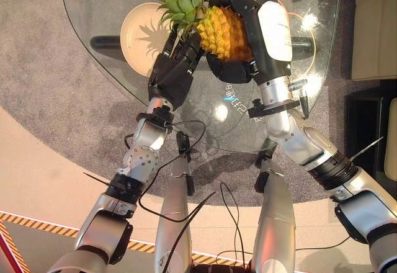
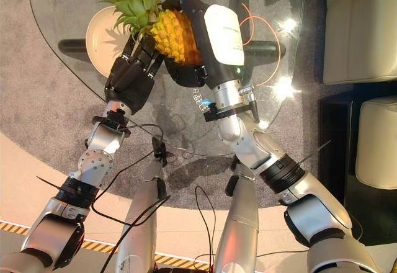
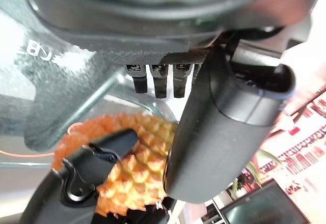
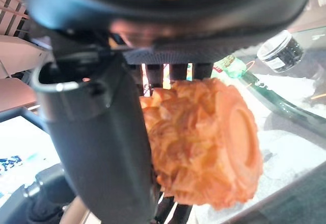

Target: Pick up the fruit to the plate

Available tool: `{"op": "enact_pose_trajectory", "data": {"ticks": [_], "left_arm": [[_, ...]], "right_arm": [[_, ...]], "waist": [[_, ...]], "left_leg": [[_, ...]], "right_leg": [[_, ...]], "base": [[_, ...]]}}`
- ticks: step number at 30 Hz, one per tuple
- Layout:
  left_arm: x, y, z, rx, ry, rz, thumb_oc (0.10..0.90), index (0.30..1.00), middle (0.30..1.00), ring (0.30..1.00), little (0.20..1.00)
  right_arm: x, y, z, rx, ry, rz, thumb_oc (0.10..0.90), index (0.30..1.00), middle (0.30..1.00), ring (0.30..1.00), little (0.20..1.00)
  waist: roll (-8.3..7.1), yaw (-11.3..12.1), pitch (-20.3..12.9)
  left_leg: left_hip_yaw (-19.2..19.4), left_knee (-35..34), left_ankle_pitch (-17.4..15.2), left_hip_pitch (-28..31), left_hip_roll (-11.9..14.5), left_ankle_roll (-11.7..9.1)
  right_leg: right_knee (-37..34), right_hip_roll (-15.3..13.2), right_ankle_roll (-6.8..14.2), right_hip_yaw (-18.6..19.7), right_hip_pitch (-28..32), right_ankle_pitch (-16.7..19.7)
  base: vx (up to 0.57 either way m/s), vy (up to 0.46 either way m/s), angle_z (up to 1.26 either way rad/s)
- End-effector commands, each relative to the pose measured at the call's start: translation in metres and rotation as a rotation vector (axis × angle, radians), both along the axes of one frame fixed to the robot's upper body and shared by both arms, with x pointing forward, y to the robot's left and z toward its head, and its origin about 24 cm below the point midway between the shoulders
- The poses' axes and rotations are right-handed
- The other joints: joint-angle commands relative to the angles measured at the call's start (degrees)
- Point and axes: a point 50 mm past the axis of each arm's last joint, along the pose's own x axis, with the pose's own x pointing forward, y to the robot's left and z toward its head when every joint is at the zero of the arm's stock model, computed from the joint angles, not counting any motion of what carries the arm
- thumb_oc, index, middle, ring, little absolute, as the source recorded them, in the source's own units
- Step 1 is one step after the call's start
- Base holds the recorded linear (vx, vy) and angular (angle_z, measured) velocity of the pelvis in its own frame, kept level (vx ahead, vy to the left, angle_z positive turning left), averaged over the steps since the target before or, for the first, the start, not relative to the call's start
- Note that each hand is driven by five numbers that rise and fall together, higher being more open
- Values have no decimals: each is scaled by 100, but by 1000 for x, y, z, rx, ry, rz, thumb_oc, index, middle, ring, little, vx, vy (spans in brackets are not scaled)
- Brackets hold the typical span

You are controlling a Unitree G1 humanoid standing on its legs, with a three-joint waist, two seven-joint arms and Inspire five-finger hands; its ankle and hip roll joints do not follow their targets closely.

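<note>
The round glass table (image 1: 124, 80) stood on a grey carpet (image 1: 56, 87) and served as the reference for all positions. A cream sofa (image 1: 375, 25) stood beyond the table's right edge. Above the middle of the tabletop the right hand (image 1: 248, 31), larger in the head views, was wrapped around the pineapple (image 1: 224, 32): its fingers curled over the far side of the fruit and its thumb closed beneath, so that the fruit was gripped and raised off the glass. The left hand (image 1: 173, 68) was on the pineapple's left flank, at the base of the green crown (image 1: 180, 0); its fingers were nearly straight and lay against the fruit rather than curling round it. In the right wrist view the pineapple's flat orange base (image 4: 244, 132) faced the camera beside the thumb. The cream plate (image 1: 139, 37) lay on the glass to the left of the pineapple, partly hidden by the crown and bearing no fruit. An orange cord (image 1: 310, 56) lay on the glass to the right of the right hand.
</note>
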Motion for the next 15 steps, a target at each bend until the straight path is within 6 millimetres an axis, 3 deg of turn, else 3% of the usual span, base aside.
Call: {"op": "enact_pose_trajectory", "data": {"ticks": [1, 15], "left_arm": [[-32, -25, 78, -44, -429, -161, 800, 900, 900, 900, 900], [-35, -18, 84, -15, -508, -123, 800, 900, 900, 900, 900]], "right_arm": [[-51, 43, 56, 3, -283, 310, 100, 300, 300, 300, 200], [-44, 35, 53, 31, -243, 271, 100, 300, 300, 300, 200]], "waist": [[-102, 76, -147], [-105, 76, -147]], "left_leg": [[-134, 471, -268, -185, 71, -91], [-141, 454, -288, -171, 63, -72]], "right_leg": [[-880, -152, 271, -166, 466, 517], [-860, -145, 266, -149, 442, 511]], "base": [[0, 0, 0], [0, 0, 0]]}}
